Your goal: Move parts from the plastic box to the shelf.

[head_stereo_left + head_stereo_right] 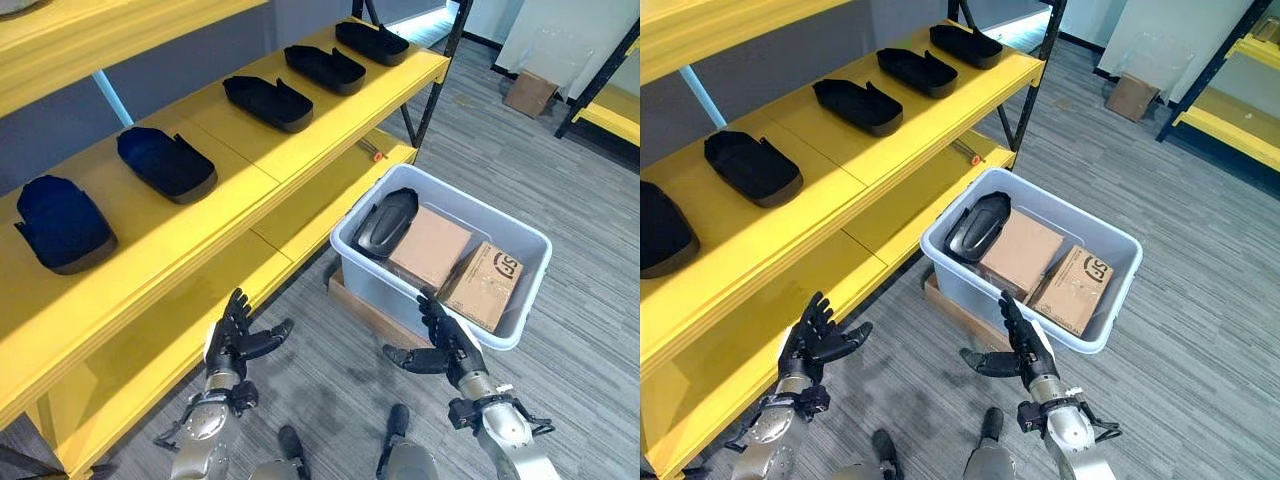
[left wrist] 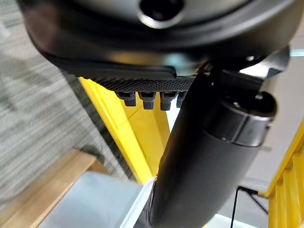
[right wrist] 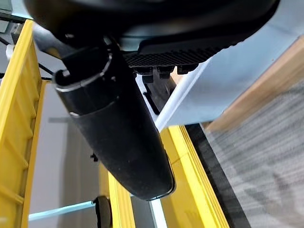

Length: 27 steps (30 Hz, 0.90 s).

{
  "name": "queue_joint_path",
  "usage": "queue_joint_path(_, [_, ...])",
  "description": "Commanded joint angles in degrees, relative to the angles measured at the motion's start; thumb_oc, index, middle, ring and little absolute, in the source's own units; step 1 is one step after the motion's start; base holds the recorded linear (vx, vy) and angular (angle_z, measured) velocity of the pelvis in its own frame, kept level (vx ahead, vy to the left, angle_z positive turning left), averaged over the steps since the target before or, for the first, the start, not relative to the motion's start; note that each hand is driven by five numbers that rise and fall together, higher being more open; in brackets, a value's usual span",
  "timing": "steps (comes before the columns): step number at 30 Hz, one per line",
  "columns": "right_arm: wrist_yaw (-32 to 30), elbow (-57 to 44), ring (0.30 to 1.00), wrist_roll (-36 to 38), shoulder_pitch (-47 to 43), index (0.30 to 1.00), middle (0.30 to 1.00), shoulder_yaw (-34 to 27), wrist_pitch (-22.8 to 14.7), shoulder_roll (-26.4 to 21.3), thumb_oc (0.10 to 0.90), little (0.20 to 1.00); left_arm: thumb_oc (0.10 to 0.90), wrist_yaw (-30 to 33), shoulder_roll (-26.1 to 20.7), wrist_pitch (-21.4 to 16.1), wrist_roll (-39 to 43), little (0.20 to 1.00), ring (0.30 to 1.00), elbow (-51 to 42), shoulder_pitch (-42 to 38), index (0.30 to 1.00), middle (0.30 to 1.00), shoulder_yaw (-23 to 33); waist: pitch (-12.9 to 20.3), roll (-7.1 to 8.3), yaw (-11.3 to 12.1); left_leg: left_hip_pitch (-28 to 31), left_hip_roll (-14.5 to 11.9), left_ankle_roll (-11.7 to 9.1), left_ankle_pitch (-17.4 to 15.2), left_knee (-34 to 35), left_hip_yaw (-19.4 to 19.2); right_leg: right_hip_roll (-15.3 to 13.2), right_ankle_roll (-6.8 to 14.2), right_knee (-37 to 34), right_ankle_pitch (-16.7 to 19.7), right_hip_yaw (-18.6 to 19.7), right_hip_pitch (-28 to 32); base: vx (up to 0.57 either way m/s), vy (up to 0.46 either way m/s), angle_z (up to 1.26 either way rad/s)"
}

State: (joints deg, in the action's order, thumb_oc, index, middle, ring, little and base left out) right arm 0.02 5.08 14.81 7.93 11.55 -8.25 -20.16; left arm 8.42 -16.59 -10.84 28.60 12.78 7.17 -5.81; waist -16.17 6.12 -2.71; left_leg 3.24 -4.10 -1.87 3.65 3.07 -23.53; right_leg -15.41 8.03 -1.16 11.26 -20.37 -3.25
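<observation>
A pale plastic box [image 1: 520,330] stands on the floor beside the yellow shelf [image 1: 300,140]. Inside it lies one black moulded part [image 1: 383,222], next to two cardboard cartons [image 1: 430,248]. Several similar black parts [image 1: 267,102] sit in a row along the shelf's upper board. My left hand [image 1: 236,340] hovers open in front of the shelf's lower board, holding nothing. My right hand [image 1: 445,345] is open too, just short of the box's near rim, its fingers straight and empty. The box wall [image 3: 237,76] shows close past the right hand's fingers in the right wrist view.
A flat wooden board [image 1: 365,310] lies under the box. A black shelf post [image 1: 435,75] rises behind the box. A small carton [image 1: 530,93] sits on the grey floor at the far right, near another yellow rack [image 1: 610,110].
</observation>
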Motion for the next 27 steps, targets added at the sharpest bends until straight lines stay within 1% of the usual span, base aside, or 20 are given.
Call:
queue_joint_path(1, [-0.98,-5.85,1.0,2.31,-3.88,1.0,1.0,-2.85,-5.68,-0.27,0.9,1.0,0.9,-0.76,-0.25,-4.98,0.23,1.0,1.0,-5.93,-4.06,1.0,1.0,0.23,3.95,-0.14,-0.63,1.94,-0.18,1.71,-10.71,-4.04,6.07,-2.47,3.01,3.8,-1.36,-0.16,-3.72,0.02,-0.154,-0.09])
queue_joint_path(6, [-1.91,-5.21,1.0,3.04,-5.27,1.0,1.0,-2.77,-6.18,-0.41,0.9,1.0,0.9,-0.15,0.33,-5.15,0.68,1.0,1.0,-5.35,-4.9,1.0,1.0,-0.33,4.16,-1.26,-1.57,2.4,-3.08,-0.1,-9.69,-3.06,6.08,-0.23,1.91,6.41,-4.47,0.37,-4.87,0.09,-0.134,-0.04])
queue_joint_path(7, [-1.91,-5.2,1.0,3.04,-5.28,1.0,1.0,-2.78,-6.18,-0.41,0.9,1.0,0.9,-0.15,0.34,-5.16,0.69,1.0,1.0,-5.33,-4.92,1.0,1.0,-0.34,4.16,-1.27,-1.57,2.39,-3.1,-0.12,-9.69,-3.06,6.08,-0.22,1.9,6.43,-4.49,0.37,-4.89,0.09,-0.134,0.0])
queue_joint_path(11, [-3.13,-5.12,1.0,3.37,-6.16,1.0,1.0,-3.21,-6.99,-0.7,0.9,1.0,0.9,0.31,0.38,-5.44,0.7,1.0,1.0,-4.83,-6.44,1.0,1.0,-0.8,4.08,-2.24,-2.25,1.24,-5.5,-1.48,-9.47,-4.66,5.89,1.61,0.74,7.9,-6.5,1.28,-6.21,0.06,-0.141,0.03])
queue_joint_path(12, [-3.77,-5.1,1.0,3.28,-6.68,1.0,1.0,-3.16,-7.23,-0.93,0.9,1.0,0.9,0.57,0.36,-5.56,0.53,1.0,1.0,-4.36,-7.46,1.0,1.0,-1.34,3.99,-2.8,-2.74,1.08,-6.92,-2.1,-9.56,-6.06,5.6,2.92,-0.04,8.75,-7.66,2.11,-6.79,0.16,-0.233,-0.03])
queue_joint_path(13, [-4.31,-5.21,1.0,2.78,-6.74,1.0,1.0,-3.26,-7.63,-1.18,0.9,1.0,0.9,0.68,0.46,-5.6,0.48,1.0,1.0,-3.93,-7.88,1.0,1.0,-1.79,3.8,-3.76,-3.06,1.2,-8.2,-2.74,-10.66,-8.3,5.89,4.47,-0.16,9.27,-9.77,3.52,-6.3,0.14,-0.185,-0.09])
queue_joint_path(14, [-4.33,-5.23,1.0,2.76,-6.73,1.0,1.0,-3.27,-7.62,-1.21,0.9,1.0,0.9,0.68,0.49,-5.62,0.48,1.0,1.0,-3.9,-7.91,1.0,1.0,-1.81,3.74,-3.85,-3.01,1.18,-8.34,-2.8,-10.84,-8.54,5.89,4.56,-0.19,9.32,-9.85,3.53,-6.26,0.11,-0.214,-0.16])
queue_joint_path(15, [-4.79,-5.88,1.0,2.91,-6.44,1.0,1.0,-3.49,-8.21,-1.69,0.9,1.0,0.9,0.72,0.5,-5.77,1.02,1.0,1.0,-3.76,-8.56,1.0,1.0,-2.15,2.92,-4.36,-3.49,-1.24,-9.81,-3.69,-8.83,-13.93,6.66,6.67,-1.92,8.33,-10.9,5.24,-5.76,0.02,-0.205,-0.44])
queue_joint_path(16, [-4.67,-6.08,1.0,3.05,-6.32,1.0,1.0,-3.44,-8.37,-1.94,0.9,1.0,0.9,0.91,0.47,-5.88,0.98,1.0,1.0,-4.06,-8.6,1.0,1.0,-2.19,2.45,-4.43,-3.47,-2.59,-10.51,-4.15,-6.9,-17.43,7.41,7.65,-2.78,7.77,-11.19,5.89,-5.36,0.01,-0.447,-0.6])
queue_joint_path(17, [-4.05,-6.89,1.0,3.01,-5.86,1.0,1.0,-3.36,-8.42,-3.34,0.9,1.0,0.9,0.89,0.93,-5.89,1.18,1.0,1.0,-4.49,-9.25,1.0,1.0,-2.07,0.19,-4.05,-2.97,-9.16,-11.73,-4.68,0.36,-32.03,11.31,10.12,-6.6,5.21,-11.19,6.82,-3.33,0.05,-0.396,-0.73])
queue_joint_path(18, [-4.09,-7.35,1.0,2.56,-5.66,1.0,1.0,-3.59,-8.57,-4.07,0.9,1.0,0.9,0.95,1.06,-5.72,1.35,1.0,1.0,-4.72,-9.77,1.0,1.0,-1.89,-0.9,-3.6,-2.94,-10.92,-12.36,-4.55,1.96,-35.01,12.04,10.71,-7.39,4.25,-12.22,7.29,-2.24,0.09,-0.283,-0.55])
queue_joint_path(19, [-5.03,-7.35,1.0,2.23,-5.52,1.0,1.0,-3.95,-8.62,-4.12,0.9,1.0,0.9,1.36,1.06,-5.6,1.25,1.0,1.0,-4.61,-10.28,1.0,1.0,-2.05,-1.7,-3.41,-2.27,-14.93,-9.79,-3.36,-0.21,-30.17,13.47,10.17,-6.61,3.45,-12.29,8.79,-1.39,0.12,-0.008,-0.56])
queue_joint_path(20, [-5.18,-7.47,1.0,2.05,-5.61,1.0,1.0,-4.19,-8.71,-4.39,0.9,1.0,0.9,1.45,1.0,-5.57,1.21,1.0,1.0,-4.77,-10.39,1.0,1.0,-2.0,-1.9,-3.42,-2.13,-15.94,-9.67,-3.12,-0.36,-27.08,14.28,10.02,-6.07,3.45,-12.31,9.58,-1.34,0.13,0.139,-0.59])
queue_joint_path(21, [-5.39,-7.17,1.0,1.86,-5.62,1.0,1.0,-4.24,-8.91,-4.56,0.9,1.0,0.9,1.66,0.97,-5.66,1.0,1.0,1.0,-4.65,-10.55,1.0,1.0,-2.09,-2.05,-3.53,-1.96,-16.26,-10.37,-3.32,1.11,-19.67,14.75,9.92,-5.41,3.67,-12.53,10.49,-1.35,0.21,0.237,-1.53])
queue_joint_path(22, [-5.59,-6.38,1.0,1.38,-5.84,1.0,1.0,-4.27,-8.93,-4.73,0.9,1.0,0.9,1.81,1.1,-5.66,0.46,1.0,1.0,-4.41,-10.37,1.0,1.0,-2.05,-2.34,-4.23,-0.78,-16.5,-10.93,-4.42,7.22,-6.86,17.8,10.42,-4.91,4.06,-12.7,12.01,-1.22,0.23,0.29,-2.39])
queue_joint_path(23, [-6.19,-5.53,1.0,1.31,-6.21,1.0,1.0,-4.06,-9.19,-4.6,0.9,1.0,0.9,2.18,1.26,-5.87,0.12,1.0,1.0,-4.08,-10.46,1.0,1.0,-2.18,-2.88,-4.5,-0.04,-17.29,-11.38,-5.31,9.8,-2.49,20.38,10.57,-4.6,4.55,-13.23,13.04,-1.0,0.42,0.527,-2.61])
queue_joint_path(24, [-6.57,-5.39,1.0,0.47,-7.03,1.0,1.0,-4.63,-9.39,-4.52,0.9,1.0,0.9,2.65,1.86,-6.36,-0.68,1.0,1.0,-4.21,-11.14,1.0,1.0,-2.28,-3.24,-6.13,0.6,-18.17,-13.04,-7.82,12.98,1.35,20.93,11.28,-4.5,6.78,-15.75,15.94,-0.58,0.32,0.481,-1.94])
queue_joint_path(25, [-6.52,-5.21,1.0,0.61,-7.01,1.0,1.0,-4.37,-9.36,-4.13,0.9,1.0,0.9,2.56,1.79,-6.41,-0.37,1.0,1.0,-4.26,-10.88,1.0,1.0,-2.24,-3.48,-6.04,0.74,-16.41,-13.34,-6.94,11.04,1.04,20.15,11.17,-4.35,7.69,-16.59,16.75,-0.6,0.38,0.677,-1.09])
queue_joint_path(26, [-7.17,-4.61,1.0,0.05,-7.52,1.0,1.0,-3.91,-9.14,-3.05,0.9,1.0,0.9,3.05,1.51,-6.59,-0.37,1.0,1.0,-4.17,-11.24,1.0,1.0,-2.4,-3.62,-6.22,1.14,-15.61,-12.68,-6.81,10.47,0.85,19.8,10.54,-3.51,7.04,-15.97,18.16,-0.4,0.13,0.374,-1.02])
queue_joint_path(27, [-7.18,-4.61,1.0,0.05,-7.53,1.0,1.0,-3.91,-9.14,-3.03,0.9,1.0,0.9,3.04,1.5,-6.6,-0.37,1.0,1.0,-4.15,-11.26,1.0,1.0,-2.4,-3.69,-6.15,1.23,-15.47,-12.63,-6.79,10.43,0.86,19.68,10.48,-3.48,7.02,-15.98,18.26,-0.33,0.14,0.375,-0.82])
